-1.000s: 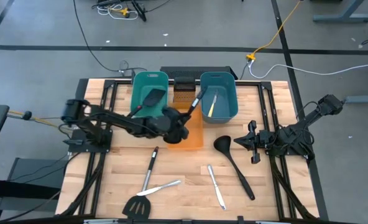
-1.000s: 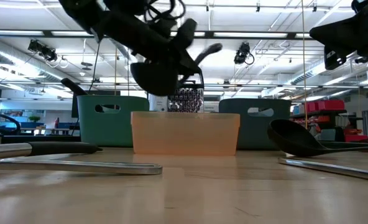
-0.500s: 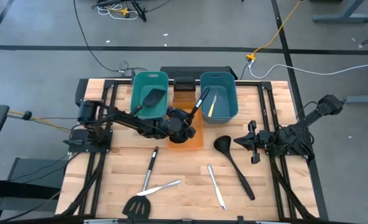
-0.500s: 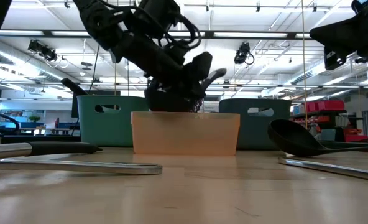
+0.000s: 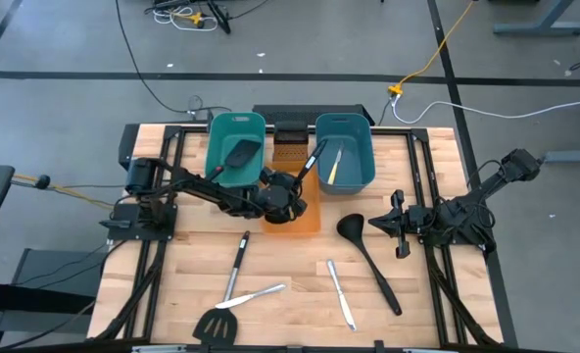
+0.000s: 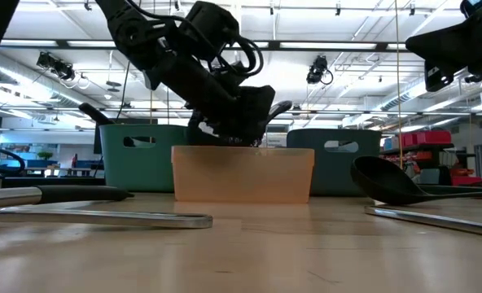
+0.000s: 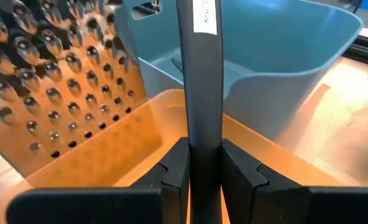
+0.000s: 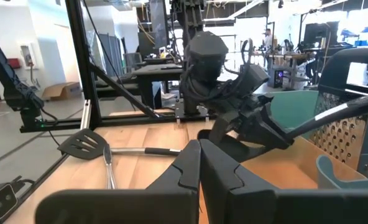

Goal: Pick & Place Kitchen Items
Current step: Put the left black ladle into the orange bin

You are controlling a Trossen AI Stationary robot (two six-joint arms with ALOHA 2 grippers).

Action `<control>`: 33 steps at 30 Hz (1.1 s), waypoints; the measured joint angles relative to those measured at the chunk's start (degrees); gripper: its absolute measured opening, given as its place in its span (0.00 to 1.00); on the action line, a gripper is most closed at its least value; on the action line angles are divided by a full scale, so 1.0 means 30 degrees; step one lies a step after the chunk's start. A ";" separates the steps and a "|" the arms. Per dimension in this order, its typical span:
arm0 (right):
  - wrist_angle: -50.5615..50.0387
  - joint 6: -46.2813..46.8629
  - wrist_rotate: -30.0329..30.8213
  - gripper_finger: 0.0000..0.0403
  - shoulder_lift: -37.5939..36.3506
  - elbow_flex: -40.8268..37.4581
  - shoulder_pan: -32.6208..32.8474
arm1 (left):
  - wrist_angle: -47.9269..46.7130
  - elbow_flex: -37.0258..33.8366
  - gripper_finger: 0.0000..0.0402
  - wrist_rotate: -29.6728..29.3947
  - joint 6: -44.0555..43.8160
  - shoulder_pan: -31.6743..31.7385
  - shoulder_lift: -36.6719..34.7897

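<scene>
My left gripper [image 5: 293,190] hangs over the orange tub [image 5: 307,218] at the table's middle, shut on a black long-handled utensil [image 5: 313,162]. The utensil's head is hidden under the gripper. The teal tub [image 5: 221,137] holds a black spatula [image 5: 239,155]. A cream-handled knife [image 5: 335,165] lies in the blue tub [image 5: 361,147]. On the bare table lie a black ladle [image 5: 368,257], a silver knife [image 5: 341,294], a second knife [image 5: 256,292] and a slotted spatula [image 5: 223,304]. My right gripper [image 5: 400,226] waits shut at the right. My left gripper pinches the utensil's black handle [image 7: 199,134] between its two fingers [image 7: 174,174], one on each flat side. The fingers lie along the handle and point slightly downward from the table's left. The handle slants up past them toward the blue tub, its free end [image 6: 280,106] in the air.
A metal box grater [image 5: 288,147] stands at the far end of the orange tub, between the teal and blue tubs. The near half of the table is open wood around the loose utensils.
My left gripper has sunk toward the orange tub and shifted a little toward the table's right, tipping further downward. The utensil came down with it, still held, and its lower part now sits inside the tub.
</scene>
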 joint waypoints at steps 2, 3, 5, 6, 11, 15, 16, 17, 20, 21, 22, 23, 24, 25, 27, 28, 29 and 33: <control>0.0007 0.0007 -0.0006 0.03 0.0000 0.0000 0.0003 | 0.0137 0.0007 0.17 0.0366 -0.0039 0.0296 -0.0015; 0.0019 0.0010 0.0000 0.03 0.0000 0.0000 0.0001 | 0.0118 0.0007 0.17 0.0669 -0.0032 0.0445 -0.0002; 0.0015 0.0014 0.0000 0.03 0.0000 0.0000 0.0000 | 0.0027 0.0007 0.17 0.1009 -0.0304 0.0681 0.0119; 0.0020 0.0012 -0.0002 0.03 0.0000 0.0000 0.0001 | -0.0103 -0.0005 0.17 0.1180 -0.0550 0.0738 0.0124; 0.0022 -0.0006 0.0000 0.03 0.0000 0.0000 0.0004 | -0.0060 -0.0007 0.17 0.1450 -0.0900 0.0612 0.0124; 0.0022 -0.0058 0.0000 0.03 0.0000 0.0000 0.0004 | -0.0331 -0.0003 0.17 0.1477 -0.0914 0.0506 0.0309; 0.0022 -0.0058 -0.0007 0.03 0.0000 0.0000 -0.0002 | -0.0282 0.0022 0.17 0.1410 -0.0948 0.0510 0.0515; 0.0022 -0.0058 -0.0007 0.03 0.0000 0.0000 -0.0001 | -0.0475 0.0007 0.17 0.1364 -0.1025 0.0526 0.0687; 0.0052 -0.0059 -0.0007 0.03 0.0000 0.0000 0.0002 | -0.0008 -0.0007 0.17 0.1240 -0.1125 0.0454 0.1316; 0.0063 -0.0049 -0.0002 0.03 0.0000 0.0000 0.0004 | 0.0088 -0.0007 0.17 0.1082 -0.1208 0.0440 0.1507; 0.0069 -0.0044 -0.0007 0.03 0.0000 0.0000 -0.0004 | 0.0125 0.0000 0.17 0.1124 -0.1313 0.0433 0.1656; 0.0058 -0.0044 -0.0004 0.03 0.0000 0.0000 0.0004 | -0.0042 -0.0014 0.17 0.1155 -0.1414 0.0433 0.1768; 0.0061 -0.0044 -0.0007 0.03 0.0000 0.0000 0.0001 | 0.0066 -0.0008 0.17 0.1203 -0.1423 0.0419 0.1906; 0.0064 -0.0044 0.0000 0.03 0.0000 0.0000 -0.0002 | 0.0064 -0.0007 0.17 0.1406 -0.1425 0.0419 0.1945; 0.0051 -0.0066 -0.0007 0.03 0.0000 0.0000 0.0000 | 0.0102 -0.0007 0.17 0.1623 -0.1482 0.0439 0.1938; 0.0055 -0.0066 -0.0007 0.03 0.0000 0.0000 0.0004 | 0.0073 0.0000 0.17 0.1645 -0.1569 0.0453 0.1931; 0.0051 -0.0066 -0.0007 0.03 0.0000 0.0000 0.0004 | 0.0027 0.0000 0.17 0.1643 -0.1607 0.0455 0.1926; 0.0044 -0.0070 -0.0007 0.03 0.0000 0.0000 0.0004 | 0.0100 0.0010 0.30 0.2370 -0.1567 0.0455 0.1818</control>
